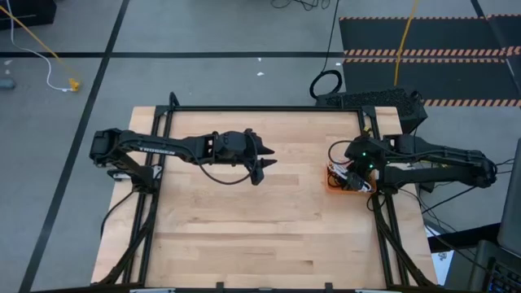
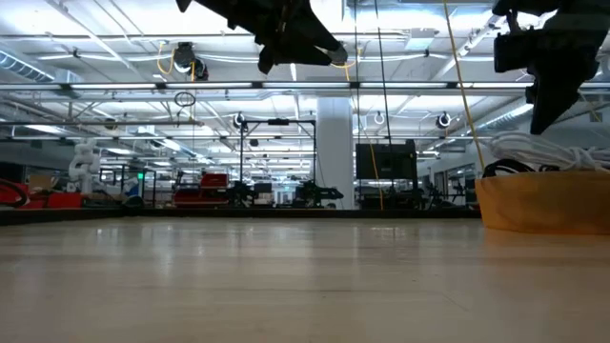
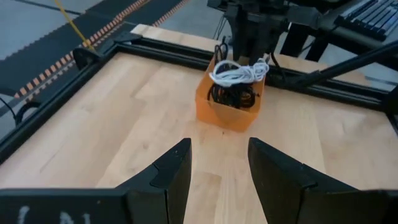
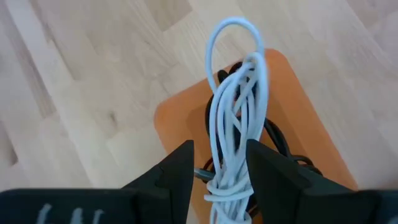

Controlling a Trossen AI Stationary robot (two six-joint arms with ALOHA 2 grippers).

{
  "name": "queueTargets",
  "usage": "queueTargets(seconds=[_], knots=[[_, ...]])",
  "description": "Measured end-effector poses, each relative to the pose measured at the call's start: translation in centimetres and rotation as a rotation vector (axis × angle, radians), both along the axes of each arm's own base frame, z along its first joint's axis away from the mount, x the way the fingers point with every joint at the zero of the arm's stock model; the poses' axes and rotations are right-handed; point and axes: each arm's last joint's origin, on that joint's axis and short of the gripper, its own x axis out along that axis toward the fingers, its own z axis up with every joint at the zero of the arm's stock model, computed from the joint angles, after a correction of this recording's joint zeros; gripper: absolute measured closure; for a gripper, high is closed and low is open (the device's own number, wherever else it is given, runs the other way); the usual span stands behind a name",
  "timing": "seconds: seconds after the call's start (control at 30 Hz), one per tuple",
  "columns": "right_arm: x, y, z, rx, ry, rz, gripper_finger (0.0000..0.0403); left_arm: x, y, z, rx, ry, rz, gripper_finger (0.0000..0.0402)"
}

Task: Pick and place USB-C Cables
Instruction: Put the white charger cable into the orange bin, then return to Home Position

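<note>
Right claw (image 4: 217,163) hangs parted around the white cable (image 4: 235,124) above the orange tray (image 4: 186,112): light, floppy, best pinched mid-bundle.

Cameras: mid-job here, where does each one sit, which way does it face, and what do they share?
High view: overhead, straight down; both arms, left end effector mid-table, right end effector above the orange tray.
Low view: table height, level toward the room; arms enter from above, tray at right.
Left wrist view: past its own open fingers toward the tray and right arm.
Right wrist view: down past its fingers, white cable between them.
Shared: tray and white cable appear in both wrist views.
</note>
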Motion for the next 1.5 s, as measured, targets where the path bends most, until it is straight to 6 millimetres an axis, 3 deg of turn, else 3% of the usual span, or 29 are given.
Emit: queueTargets(seconds=[0.2,0.33,0.6,0.77,0.93,1.2,1.37,1.5], knots=[[-0.1,0.1,0.0,0.020,0.004,0.019,0.0264,-0.2,0.0,-0.4,0.002,0.045,0.007,0.0240],[0.1,0.2,0.3,0.040,-0.063,0.041,0.0264,-1.3,0.1,0.4,0.014,0.068,0.038,0.0240],[1.3,-0.2,2.8,-0.170,-0.454,0.105,0.0264,-4.5,-1.1,2.6,0.104,0.122,0.155,0.0240],[1.9,-0.3,3.1,-0.283,-0.688,0.144,0.0264,-6.5,-2.6,2.9,0.162,0.206,0.205,0.0240],[2.3,-0.4,1.3,-0.315,-0.789,0.141,0.0264,-10.2,-3.5,3.9,0.174,0.265,0.376,0.0240],[2.9,-0.5,-4.7,-0.303,-0.948,0.093,0.0264,-16.7,-4.9,5.9,0.116,0.215,0.505,0.0240],[2.6,-0.4,-7.0,-0.264,-1.083,0.077,0.0264,-19.3,-5.6,6.3,0.097,0.177,0.531,0.0240],[2.3,-0.2,-7.7,-0.201,-1.147,0.075,0.0264,-20.8,-6.0,5.1,0.076,0.158,0.579,0.0240]])
